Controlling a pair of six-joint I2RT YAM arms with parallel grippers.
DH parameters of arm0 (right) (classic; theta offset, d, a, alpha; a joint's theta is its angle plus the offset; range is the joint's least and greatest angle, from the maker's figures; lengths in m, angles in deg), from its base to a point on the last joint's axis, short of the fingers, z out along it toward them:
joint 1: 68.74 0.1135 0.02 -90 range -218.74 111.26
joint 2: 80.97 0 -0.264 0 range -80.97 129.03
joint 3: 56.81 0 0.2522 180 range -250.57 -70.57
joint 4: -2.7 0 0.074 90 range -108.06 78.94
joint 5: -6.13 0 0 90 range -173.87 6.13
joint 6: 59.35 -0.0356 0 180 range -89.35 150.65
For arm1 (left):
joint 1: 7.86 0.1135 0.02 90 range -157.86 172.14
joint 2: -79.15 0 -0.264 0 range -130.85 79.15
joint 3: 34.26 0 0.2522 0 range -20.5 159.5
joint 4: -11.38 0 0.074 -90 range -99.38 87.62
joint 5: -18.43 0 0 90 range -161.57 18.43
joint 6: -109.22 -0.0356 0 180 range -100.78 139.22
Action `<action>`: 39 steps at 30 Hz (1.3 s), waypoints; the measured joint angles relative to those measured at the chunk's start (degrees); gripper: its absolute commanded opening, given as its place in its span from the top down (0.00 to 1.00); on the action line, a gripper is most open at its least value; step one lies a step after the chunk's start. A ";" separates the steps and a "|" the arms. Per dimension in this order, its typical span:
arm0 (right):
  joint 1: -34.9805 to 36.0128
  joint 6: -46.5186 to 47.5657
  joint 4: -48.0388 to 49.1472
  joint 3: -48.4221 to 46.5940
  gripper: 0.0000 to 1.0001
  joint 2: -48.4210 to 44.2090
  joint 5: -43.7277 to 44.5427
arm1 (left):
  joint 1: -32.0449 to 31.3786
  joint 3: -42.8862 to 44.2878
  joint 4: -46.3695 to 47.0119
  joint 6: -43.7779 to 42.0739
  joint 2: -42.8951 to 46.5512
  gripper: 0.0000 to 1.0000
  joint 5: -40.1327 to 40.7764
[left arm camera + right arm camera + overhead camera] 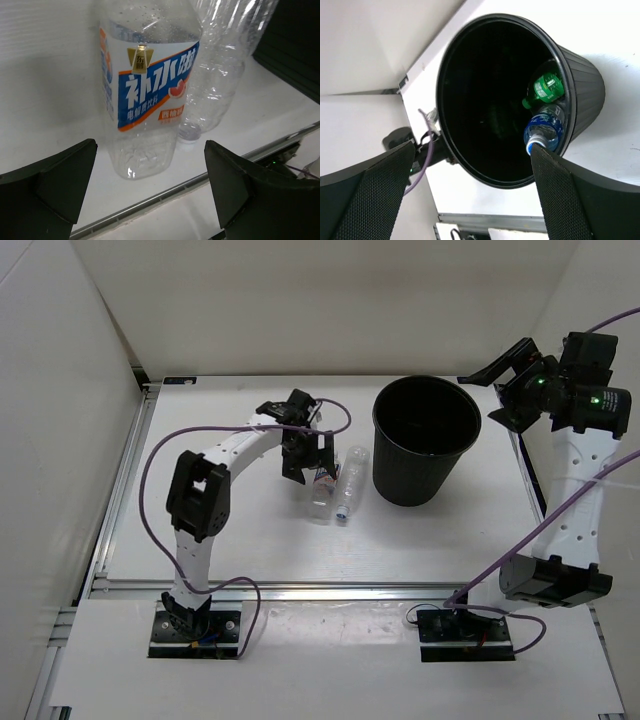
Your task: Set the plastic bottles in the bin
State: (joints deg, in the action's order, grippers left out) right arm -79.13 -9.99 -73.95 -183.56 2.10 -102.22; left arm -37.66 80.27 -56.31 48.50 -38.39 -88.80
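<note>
Bright even light, soft shadows, bin (585, 85) interior nearly black

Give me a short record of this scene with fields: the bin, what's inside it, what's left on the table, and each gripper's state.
Bin: round black plastic wastebasket, upright
Inside it: green plastic bottle; clear plastic bottle with blue label
On white table: clear plastic bottle with blue-and-white label and plain clear plastic bottle, lying side by side beside the bin
Left gripper: open, empty, over those two bottles
Right gripper: open, empty, facing the bin's mouth
</note>
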 measured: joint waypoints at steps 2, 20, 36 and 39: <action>-0.48 0.66 0.09 1.05 0.00 0.37 -0.90 | -0.92 0.13 0.15 -0.66 -2.08 0.00 0.04; -3.15 2.73 0.17 5.46 0.00 -0.92 -5.75 | -1.92 1.62 -0.20 -0.98 -7.96 0.50 2.23; -3.39 0.96 2.12 16.70 0.00 -6.95 -6.91 | 4.15 44.06 7.76 8.85 3.21 0.41 -7.13; -3.56 1.11 2.71 16.74 0.00 -8.44 -6.93 | 1.01 47.45 16.20 11.58 0.90 0.40 -12.76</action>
State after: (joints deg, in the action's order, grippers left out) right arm -82.69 -8.88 -71.24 -166.82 -6.34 -109.15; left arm -36.66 127.72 -40.11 60.08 -37.49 -101.57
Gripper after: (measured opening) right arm 0.998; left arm 0.729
